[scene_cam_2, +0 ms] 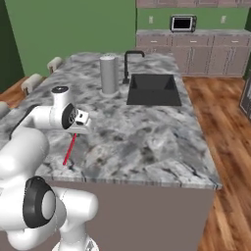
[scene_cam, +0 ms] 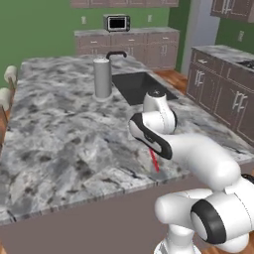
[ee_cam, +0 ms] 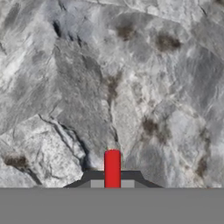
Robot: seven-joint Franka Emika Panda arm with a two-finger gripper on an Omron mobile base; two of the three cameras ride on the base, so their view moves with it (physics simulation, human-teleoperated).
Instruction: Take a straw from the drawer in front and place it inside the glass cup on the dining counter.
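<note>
While the arm leans out over the dining counter (scene_cam: 59, 134), the gripper (ee_cam: 112, 178) is clamped tight on the straw (scene_cam_2: 69, 150), so that's where the task's thing is: pinched between the two dark finger tips and hanging down from the hand. From the right base view you can see the thin red stick running from under the hand down toward the marbled top, slanted a bit, with its lower end close to the front edge of the counter. The left base view shows the same red straw poking out below the wrist, near that front edge. Whether the bottom tip actually touches the stone, I honestly can't tell.

The hand view looks straight along the straw, so it shows up as a short red stub rising between the finger tips with grey-and-white marble behind it.

As for the glass cup, I can't pick it out anywhere; it's clear enough that it just vanishes against the marble, if it's in shot at all.

Other stuff on the island: a tall grey cylinder (scene_cam: 102, 78) stands upright farther back, just beside the dark sink (scene_cam_2: 153, 89), and the black faucet (scene_cam_2: 131, 62) sits at the sink's back corner. Well apart, across the room, a silver toaster (scene_cam: 117, 23) oven sits on the far counter against the green wall, with brown cabinets (scene_cam: 218, 89) along the right side.
</note>
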